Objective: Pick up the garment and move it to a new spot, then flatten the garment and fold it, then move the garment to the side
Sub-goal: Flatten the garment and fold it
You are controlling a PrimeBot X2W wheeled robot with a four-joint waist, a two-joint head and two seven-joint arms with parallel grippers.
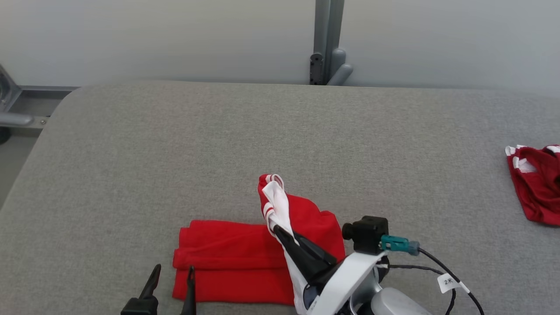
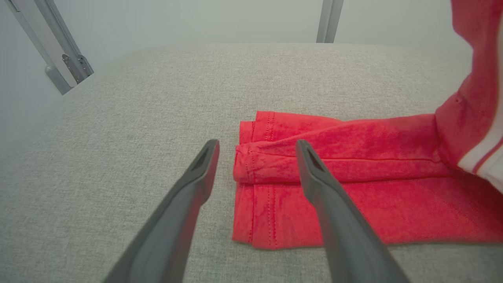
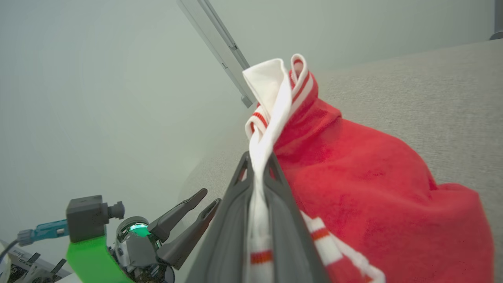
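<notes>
The garment (image 1: 227, 262) is a red shirt with white-and-red striped trim, lying folded at the near middle of the grey table (image 1: 280, 144). My right gripper (image 1: 274, 228) is shut on the white trim and holds the garment's right end lifted above the rest. In the right wrist view the right gripper (image 3: 257, 162) pinches that trim, and red cloth (image 3: 373, 196) hangs to its right. My left gripper (image 1: 174, 269) stands open at the garment's left edge. In the left wrist view the left gripper (image 2: 257, 151) hovers over the hemmed end of the garment (image 2: 353, 177), one finger over cloth, one over bare table.
A second red garment with white trim (image 1: 536, 183) lies crumpled at the table's right edge. A grey metal post (image 1: 328, 43) stands behind the table's far edge, and a metal frame (image 1: 13, 109) shows at the far left. A tagged cable (image 1: 448, 280) trails from my right wrist.
</notes>
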